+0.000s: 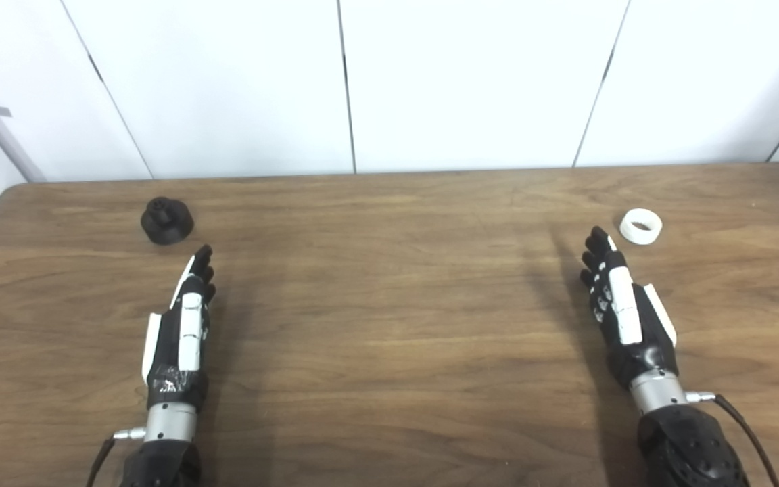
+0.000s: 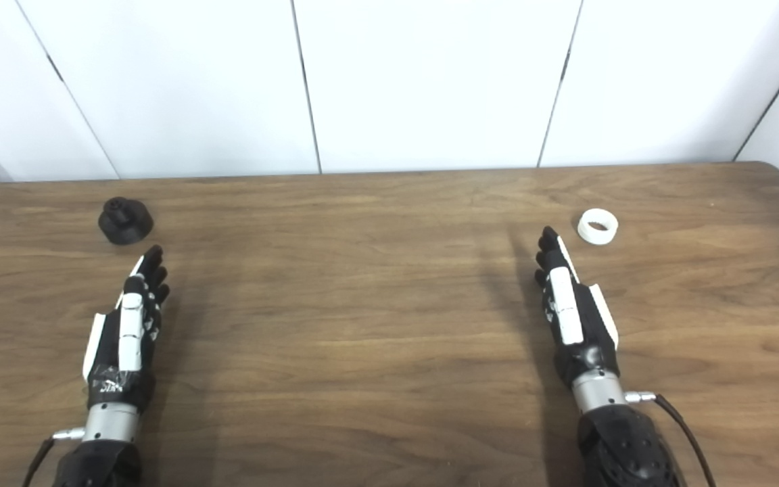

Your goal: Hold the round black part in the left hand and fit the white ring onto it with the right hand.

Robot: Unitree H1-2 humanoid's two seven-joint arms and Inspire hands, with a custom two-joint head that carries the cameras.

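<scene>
no legible markings; left hand and right hand empty, fingers extended, edge-up over surface; round black part, white ring untouched

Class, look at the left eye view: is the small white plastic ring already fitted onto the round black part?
No, the small white plastic ring lies far right on the wooden table, apart from the round black part.

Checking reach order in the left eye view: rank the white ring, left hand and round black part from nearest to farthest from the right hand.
1. white ring, just beyond the right hand
2. left hand, across the table
3. round black part, far left
</scene>
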